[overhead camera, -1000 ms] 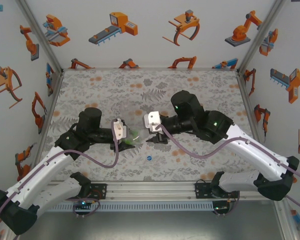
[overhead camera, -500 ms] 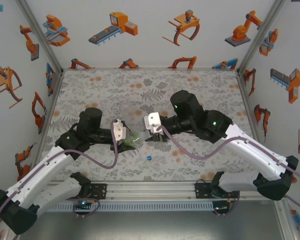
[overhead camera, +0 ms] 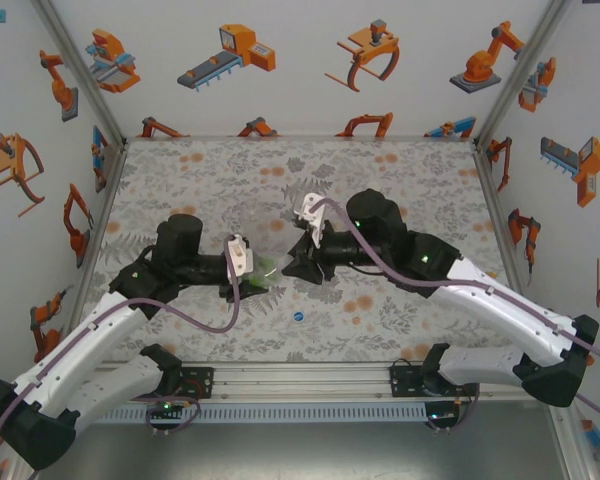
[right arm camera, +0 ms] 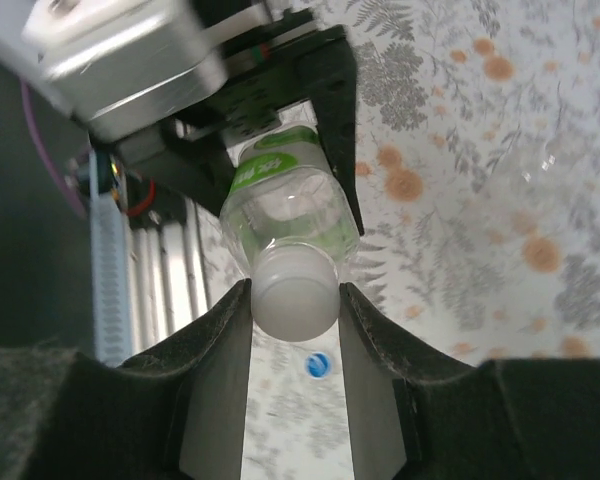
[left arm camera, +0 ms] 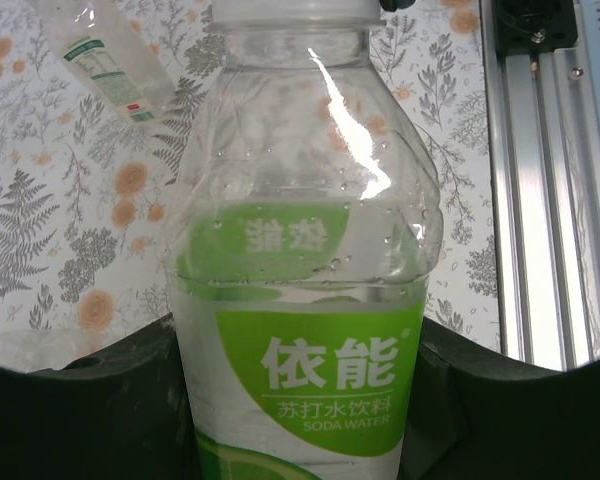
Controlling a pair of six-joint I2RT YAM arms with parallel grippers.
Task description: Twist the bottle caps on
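A: Which step are we on?
B: Twisting the cap on, I'd say. The left gripper (overhead camera: 246, 278) is clamped round the clear plastic bottle with a green label (left arm camera: 300, 250), holding it roughly level over the floral-print table (overhead camera: 400, 180); the right gripper (overhead camera: 298, 262) has its fingers (right arm camera: 215, 340) pinched on the small white round plastic screw cap (right arm camera: 295, 292), which sits on the bottle's neck.
A: Next move?
B: Prob. more wrist roll w/ a light push along the neck axis, left holding firm; can't tell if the threads are fully home. If the wrist runs out of travel: let go, wind back, re-grip. A small blue round plastic cap (right arm camera: 319, 365) lies loose on the table, and another clear bottle (left arm camera: 100, 55) lies further off, so there's more to do.
A: Vs 1 s ago?
B: The right wrist has rolled; its white camera block, then beside the bottle mouth, now points up-table. The bottle, left arm and blue cap are approx. where they were.
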